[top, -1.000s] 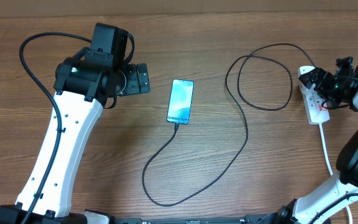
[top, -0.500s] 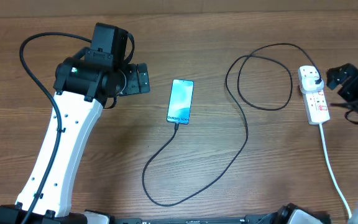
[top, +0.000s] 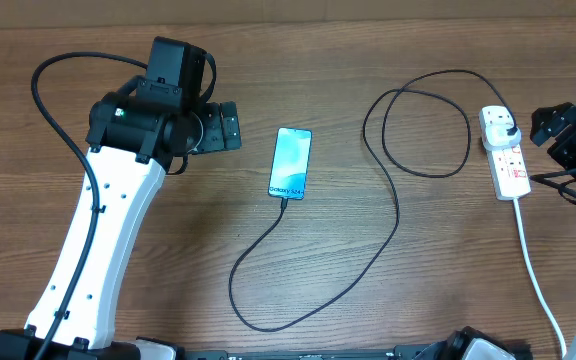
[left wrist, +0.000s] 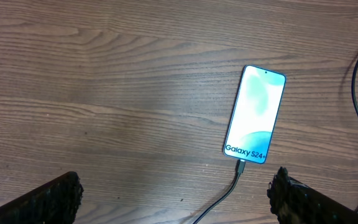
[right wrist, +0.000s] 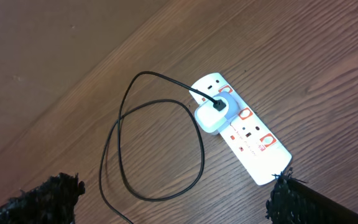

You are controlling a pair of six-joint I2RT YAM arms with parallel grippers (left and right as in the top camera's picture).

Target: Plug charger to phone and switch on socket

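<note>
The phone (top: 291, 163) lies mid-table with its cyan screen lit; it also shows in the left wrist view (left wrist: 255, 114). The black charger cable (top: 388, 235) has its tip in the phone's near end (left wrist: 240, 167) and loops right to a plug seated in the white socket strip (top: 504, 152). In the right wrist view the strip (right wrist: 244, 131) carries a white adapter (right wrist: 212, 115) with the cable in it. My left gripper (top: 230, 127) is open and empty, left of the phone. My right gripper (top: 568, 137) is open and empty, just right of the strip.
The strip's white cord (top: 536, 280) runs toward the table's near right edge. The cable forms a wide loop (top: 423, 125) between phone and strip. The wooden table (top: 368, 40) ends at the far edge.
My right gripper has pulled back to the right, off the socket strip, which now lies uncovered. The left arm, phone and cable have not moved.
</note>
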